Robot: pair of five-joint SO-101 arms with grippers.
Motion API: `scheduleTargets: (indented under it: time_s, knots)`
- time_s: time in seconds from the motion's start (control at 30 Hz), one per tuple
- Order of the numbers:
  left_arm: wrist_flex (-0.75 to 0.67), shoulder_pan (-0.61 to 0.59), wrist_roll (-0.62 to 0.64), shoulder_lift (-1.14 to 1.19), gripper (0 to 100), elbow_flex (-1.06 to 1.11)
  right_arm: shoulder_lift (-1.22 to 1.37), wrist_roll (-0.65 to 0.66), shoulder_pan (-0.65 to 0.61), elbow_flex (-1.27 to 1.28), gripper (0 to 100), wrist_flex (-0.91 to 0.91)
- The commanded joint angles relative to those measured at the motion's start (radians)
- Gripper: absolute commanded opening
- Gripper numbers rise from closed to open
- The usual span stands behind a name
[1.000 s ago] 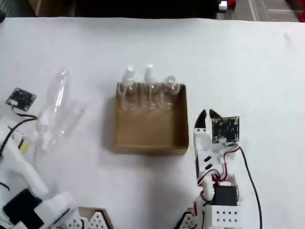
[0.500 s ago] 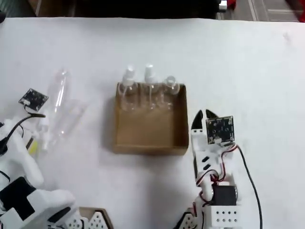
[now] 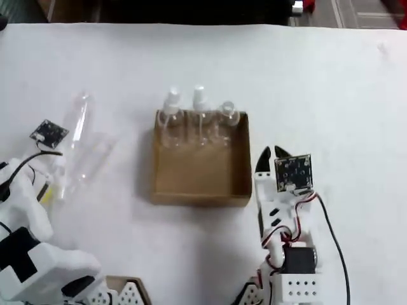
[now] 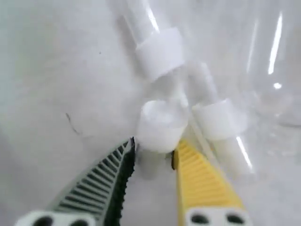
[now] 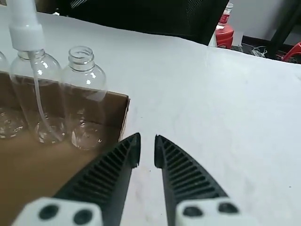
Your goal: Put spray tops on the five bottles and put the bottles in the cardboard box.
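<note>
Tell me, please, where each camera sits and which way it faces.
High view: fixed overhead, facing down at the table; left arm, right arm show.
Left wrist view: wrist-mounted, facing spray tops past left gripper.
Right wrist view: wrist-mounted, facing cardboard box past right gripper.
Shared: high and right wrist views show the box.

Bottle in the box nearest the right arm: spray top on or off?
Off. Right wrist view shows the bottle with a bare open neck; its neighbour carries a spray top.
</note>
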Motion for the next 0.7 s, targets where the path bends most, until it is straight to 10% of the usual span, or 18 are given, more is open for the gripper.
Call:
scheduleTargets:
  time_s: [0.0, 0.13, 0.43, 0.67]
  knots:
    - [-0.014, 0.008, -0.018, 0.028, 3, -0.026, -0.007, 0.011, -0.005, -0.005, 3.9, -0.028]
    - [0.112, 0.008, -0.031, -0.013, 3, -0.095, -0.005, 0.011, -0.005, -0.005, 3.9, -0.028]
    - [0.888, 0.104, -0.037, -0.361, 2, -0.503, -0.010, 0.011, -0.005, -0.005, 3.9, -0.028]
    - [1.068, 0.257, -0.081, -0.641, 2, -0.539, -0.010, 0.003, -0.005, -0.008, 3.8, -0.028]
